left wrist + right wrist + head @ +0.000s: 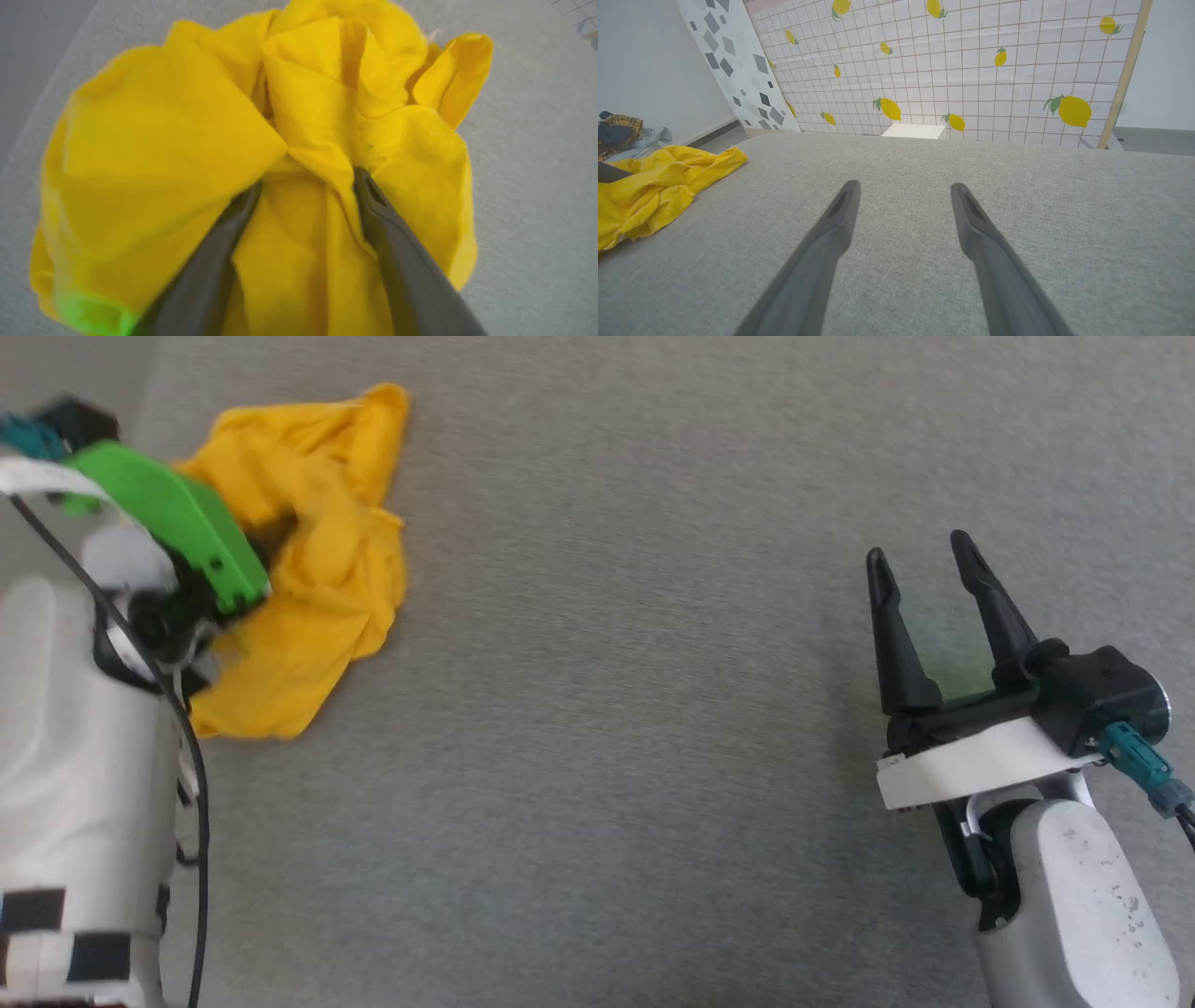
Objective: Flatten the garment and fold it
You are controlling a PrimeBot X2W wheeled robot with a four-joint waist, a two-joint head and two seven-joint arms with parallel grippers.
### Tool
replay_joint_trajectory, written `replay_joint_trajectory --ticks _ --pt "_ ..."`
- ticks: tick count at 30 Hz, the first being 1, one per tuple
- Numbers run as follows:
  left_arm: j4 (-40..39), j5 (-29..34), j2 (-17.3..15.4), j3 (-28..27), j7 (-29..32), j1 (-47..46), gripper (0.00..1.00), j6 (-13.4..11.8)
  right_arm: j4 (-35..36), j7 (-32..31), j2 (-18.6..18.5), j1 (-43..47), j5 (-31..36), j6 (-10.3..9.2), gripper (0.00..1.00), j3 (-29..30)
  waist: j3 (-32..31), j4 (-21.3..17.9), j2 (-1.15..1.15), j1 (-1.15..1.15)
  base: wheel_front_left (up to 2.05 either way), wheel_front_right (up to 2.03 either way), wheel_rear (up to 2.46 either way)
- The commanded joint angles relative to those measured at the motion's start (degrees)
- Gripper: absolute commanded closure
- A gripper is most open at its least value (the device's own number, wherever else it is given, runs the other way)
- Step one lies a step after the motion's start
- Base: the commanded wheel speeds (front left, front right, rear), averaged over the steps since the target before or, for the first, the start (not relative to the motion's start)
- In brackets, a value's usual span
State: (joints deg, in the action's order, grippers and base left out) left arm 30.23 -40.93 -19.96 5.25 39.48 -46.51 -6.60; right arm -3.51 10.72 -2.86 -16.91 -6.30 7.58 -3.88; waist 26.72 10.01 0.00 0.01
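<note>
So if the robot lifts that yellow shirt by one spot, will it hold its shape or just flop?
Probably flop: the garment lies in soft crumpled folds, so it would likely hang and drape. It looks thin, so it is likely light. Pushed, it would probably bunch up rather than slide, since the grey surface looks woven and rough.

Shirt (322, 569) bright yellow, table (653, 756) plain grey. Backdrop (971, 70) white grid w/ yellow lemons; side panel (733, 51) white w/ grey squares.
</note>
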Motion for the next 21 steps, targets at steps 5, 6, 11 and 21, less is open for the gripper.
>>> replay_joint_trajectory --ticks 5,6,11,21 --pt "0.04 -0.85 -0.81 0.91 5.01 6.81 0.55 -1.81 -1.97 1.69 -0.01 -1.3 -1.31 -0.09 0.0 0.05 2.55 -5.16 0.0 -0.01 0.0 0.0 0.0" --pt "-0.51 -0.43 -1.36 1.29 5.15 7.87 1.0 -1.66 -2.34 1.88 -0.01 -1.21 -1.41 -0.09 0.0 0.26 1.98 -5.12 0.0 -0.01 0.0 0.0 0.0" --pt "-4.21 4.57 -4.29 1.03 -5.37 10.19 1.0 -2.04 -3.9 2.62 -0.01 -0.11 -1.73 -0.09 0.0 1.34 -2.61 -4.3 0.0 -0.01 0.0 0.0 0.0" --pt "-10.65 17.69 -2.81 2.57 -46.14 8.6 1.0 -2.7 -5.17 2.7 -0.01 6.37 -2.47 -0.09 0.0 3.6 -18.45 -5.69 0.0 -0.01 0.0 0.0 0.0"
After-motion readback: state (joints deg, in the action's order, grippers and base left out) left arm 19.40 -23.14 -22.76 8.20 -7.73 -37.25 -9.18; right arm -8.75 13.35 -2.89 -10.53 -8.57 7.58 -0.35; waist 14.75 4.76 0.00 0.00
